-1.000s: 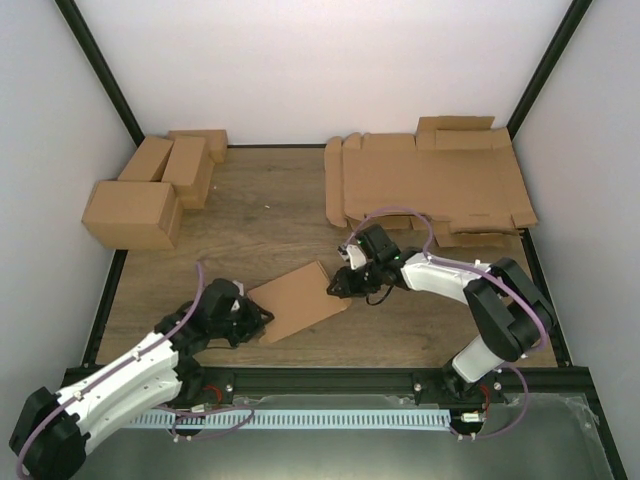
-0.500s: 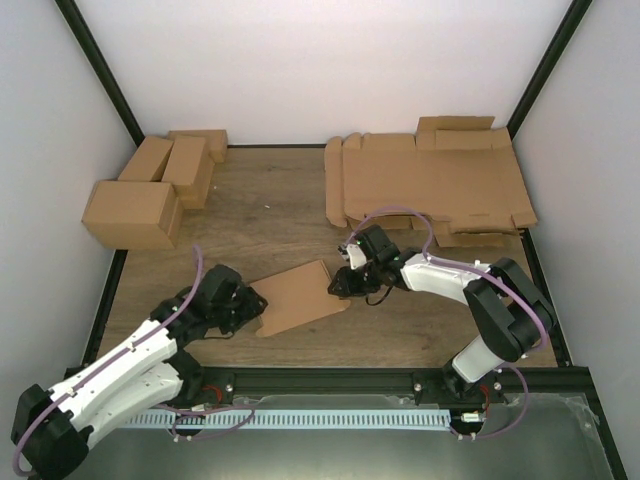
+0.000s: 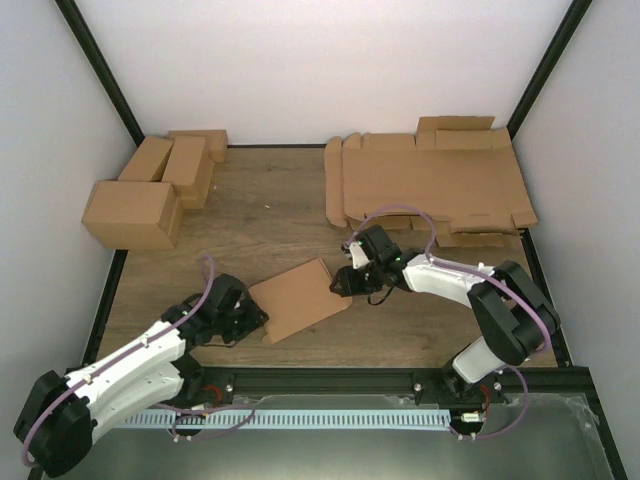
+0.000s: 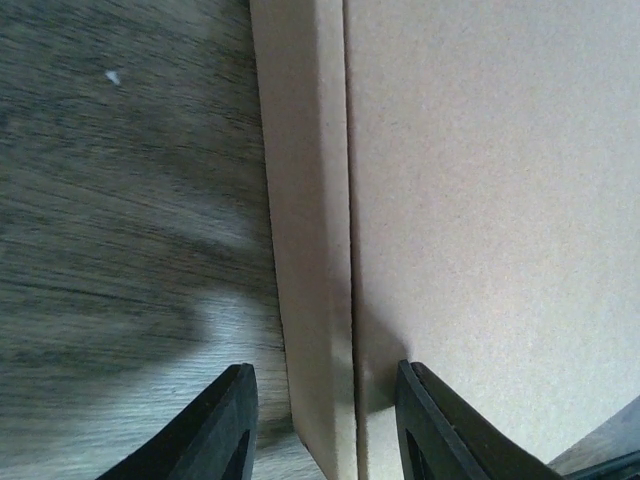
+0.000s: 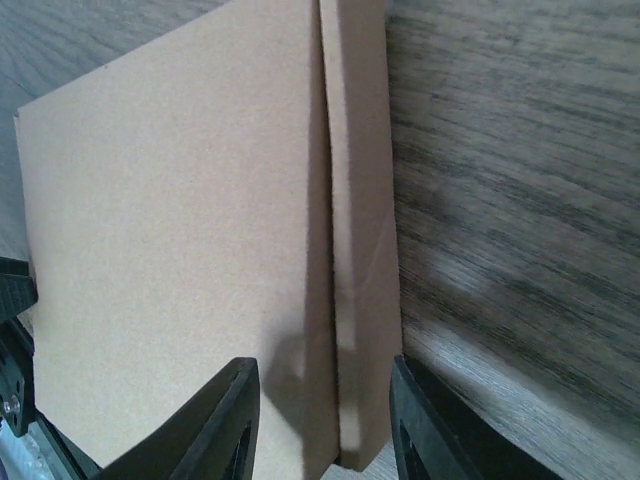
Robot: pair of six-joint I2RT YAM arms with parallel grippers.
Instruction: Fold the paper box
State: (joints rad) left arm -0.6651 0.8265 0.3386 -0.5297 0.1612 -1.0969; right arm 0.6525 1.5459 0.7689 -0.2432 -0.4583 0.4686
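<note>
From above: paper box [image 3: 300,300] flat on table [image 3: 260,215], left gripper [image 3: 250,318] at its left end, right gripper [image 3: 340,283] at its right.
Left wrist: straddles box's edge strip, part-open, holding nothing.
Right wrist: same at box's other edge.
Likely early shaping; next needs pinching both edges.

From high behind, we overlook the whole brown wooden table [image 3: 280,215]; our wrist cameras peer close at opposite edges of the flat brown cardboard box [image 3: 300,300], lower centre overhead.
</note>
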